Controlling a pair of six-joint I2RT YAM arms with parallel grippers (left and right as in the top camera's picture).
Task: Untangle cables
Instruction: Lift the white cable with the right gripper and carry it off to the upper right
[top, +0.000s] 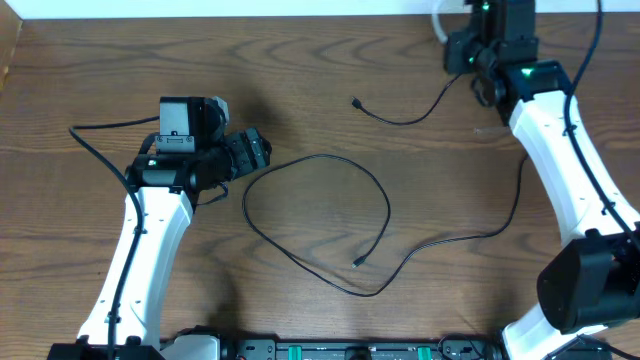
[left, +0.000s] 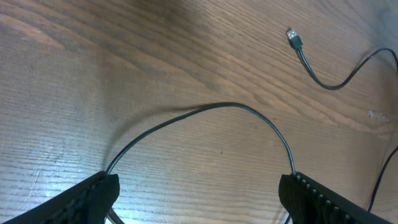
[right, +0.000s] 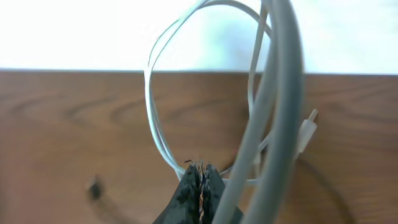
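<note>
Jaws spread wide on the left gripper, gripping nothing, straddling a loop of the black cable lying flat on the desk. Over on the right gripper, jaws pressed tight together, pinching the white cable, hanging in loops at the desk's far edge. Black plug end lying free on the wood beyond the loop.
</note>
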